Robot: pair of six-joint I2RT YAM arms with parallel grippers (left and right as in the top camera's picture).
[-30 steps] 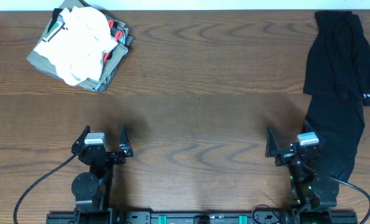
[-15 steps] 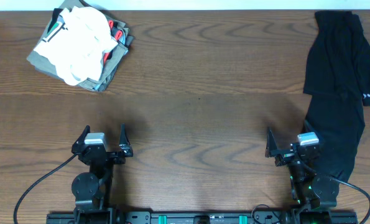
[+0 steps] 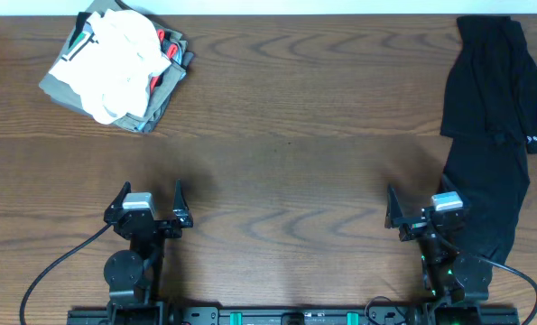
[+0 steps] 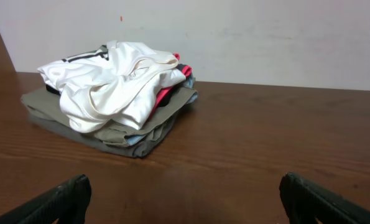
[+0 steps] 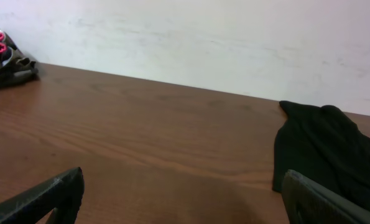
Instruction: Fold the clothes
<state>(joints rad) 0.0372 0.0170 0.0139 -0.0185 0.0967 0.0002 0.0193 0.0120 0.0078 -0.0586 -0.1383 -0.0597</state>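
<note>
Plainly, the left tool and right tool stand spread, empty; the clothes lie rumpled beside the right.

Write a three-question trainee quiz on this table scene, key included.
1. True or false: the black garment lies folded on the stack of clothes.
2. Which is nearer the black garment: A, the left tool, or B, the right tool?
3. Fill in: both tools stand ___ and hold nothing.
Key: 1 false; 2 B; 3 open.
</note>
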